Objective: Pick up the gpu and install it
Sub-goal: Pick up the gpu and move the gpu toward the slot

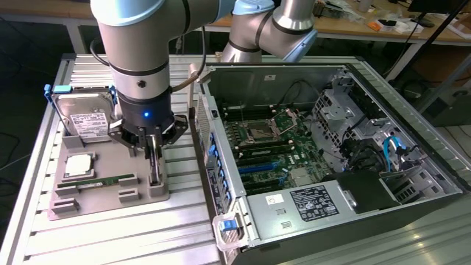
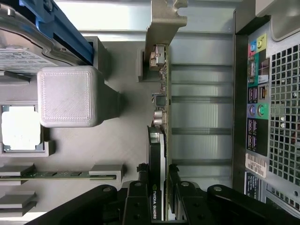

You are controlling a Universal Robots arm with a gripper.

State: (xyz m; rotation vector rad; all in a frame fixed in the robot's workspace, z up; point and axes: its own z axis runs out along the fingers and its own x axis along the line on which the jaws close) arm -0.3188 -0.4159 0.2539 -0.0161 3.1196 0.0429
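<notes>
Exterior view: the tool (image 1: 151, 144) is down over a grey holder (image 1: 110, 199) on the table (image 1: 110, 237). The graphics card (image 1: 153, 168) stands on edge in the holder, beside the open computer case (image 1: 412, 165).

Wrist view: the tool's fingers (image 2: 136, 201) are clamped on both faces of the graphics card.

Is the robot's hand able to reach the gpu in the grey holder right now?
Yes, it looks so. The hand is down over the gpu and grips its edge from both sides, with nothing standing between them.
</notes>
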